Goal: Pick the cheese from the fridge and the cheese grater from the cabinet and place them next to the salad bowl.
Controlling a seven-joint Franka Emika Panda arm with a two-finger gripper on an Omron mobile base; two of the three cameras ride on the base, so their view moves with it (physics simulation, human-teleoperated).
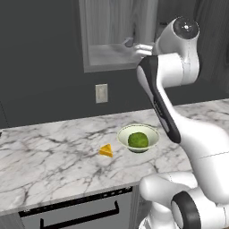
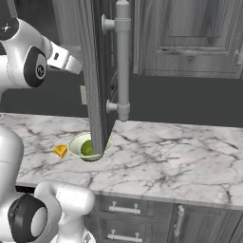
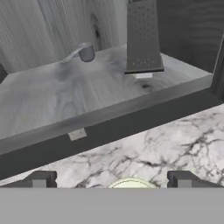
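No readable text, labels, brands or numbers found anywhere. Small round emblem seen on arm joint [image 2: 40,70], too blurred to read.

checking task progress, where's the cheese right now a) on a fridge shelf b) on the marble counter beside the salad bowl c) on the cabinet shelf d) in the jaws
b, the cheese lies on the marble counter just beside the salad bowl, apart from it.

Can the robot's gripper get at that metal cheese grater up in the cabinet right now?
Probably yes: the cabinet stands open, the gripper is open just before its shelf, and nothing lies between it and the upright cheese grater.
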